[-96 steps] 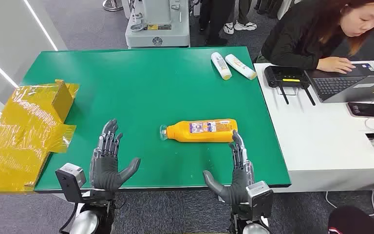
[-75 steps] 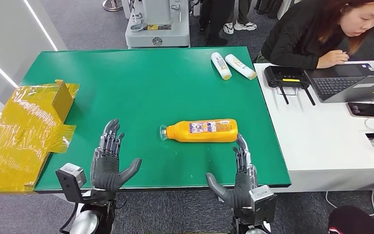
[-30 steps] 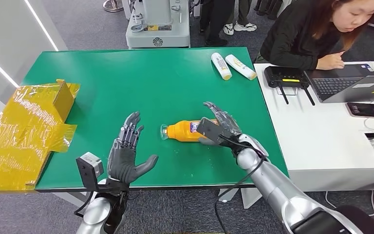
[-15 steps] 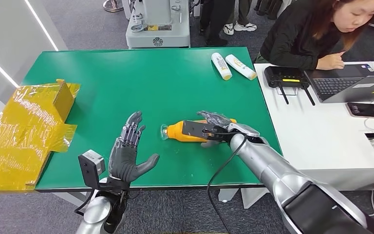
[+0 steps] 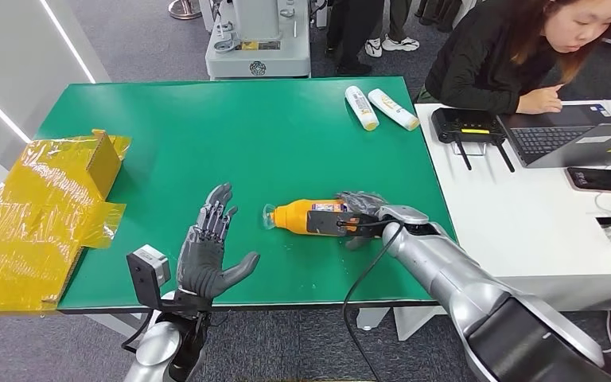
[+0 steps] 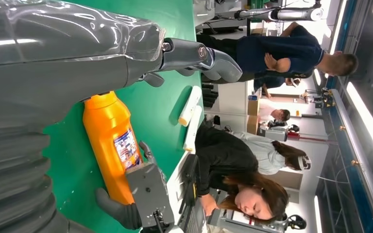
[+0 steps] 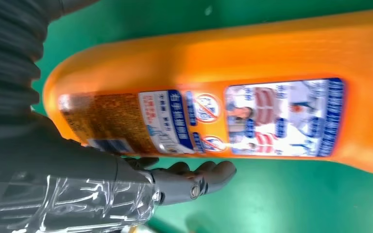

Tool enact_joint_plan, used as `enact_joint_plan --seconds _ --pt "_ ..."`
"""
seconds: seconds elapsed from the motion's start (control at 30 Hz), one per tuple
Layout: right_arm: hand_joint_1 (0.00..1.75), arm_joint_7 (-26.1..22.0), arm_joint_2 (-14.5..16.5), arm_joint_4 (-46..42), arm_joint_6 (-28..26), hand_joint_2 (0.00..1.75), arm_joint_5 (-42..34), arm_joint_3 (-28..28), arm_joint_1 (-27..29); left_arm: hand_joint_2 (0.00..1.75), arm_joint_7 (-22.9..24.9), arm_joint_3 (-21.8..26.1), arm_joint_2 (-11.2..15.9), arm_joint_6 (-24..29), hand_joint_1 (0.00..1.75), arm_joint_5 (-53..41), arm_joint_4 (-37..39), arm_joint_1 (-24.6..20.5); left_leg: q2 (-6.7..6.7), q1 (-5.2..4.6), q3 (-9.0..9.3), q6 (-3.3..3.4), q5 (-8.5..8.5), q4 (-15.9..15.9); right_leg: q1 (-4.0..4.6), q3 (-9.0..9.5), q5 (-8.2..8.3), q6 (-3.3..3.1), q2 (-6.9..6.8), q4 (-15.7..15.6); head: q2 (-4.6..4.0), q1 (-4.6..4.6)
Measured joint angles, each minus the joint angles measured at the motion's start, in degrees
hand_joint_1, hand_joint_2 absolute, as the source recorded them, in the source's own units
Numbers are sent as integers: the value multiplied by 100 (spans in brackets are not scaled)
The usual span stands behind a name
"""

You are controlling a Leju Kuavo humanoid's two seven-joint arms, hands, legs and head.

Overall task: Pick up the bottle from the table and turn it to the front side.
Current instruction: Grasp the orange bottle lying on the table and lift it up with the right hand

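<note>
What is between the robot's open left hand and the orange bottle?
Just bare green table, seen in the head view, between the left robot hand and the orange bottle.

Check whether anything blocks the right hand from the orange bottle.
Nothing visible does. The right hand is already at the base end of the orange bottle, its fingers open beside the body. The bottle lies on its side on the green table.

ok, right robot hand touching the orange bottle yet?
Not touching yet. In the head view the right robot hand reaches over the orange bottle; the right wrist view shows its fingertips just clear of the bottle's lower edge.
</note>
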Motion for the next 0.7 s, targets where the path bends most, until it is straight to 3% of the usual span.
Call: enact_joint_plan --seconds 0.6,0.7 --pt "0 106 -208 76 44 175 202 178 -61 175 -1 0 10 9 0 43 0 16 0 0 0 0 0 0 0 0 1 1 0 0 0 1" --pt "129 140 -323 92 91 175 400 308 -81 175 -14 0 28 28 0 104 0 63 -2 0 -1 0 0 0 0 1 1 1 -2 0 0 1"
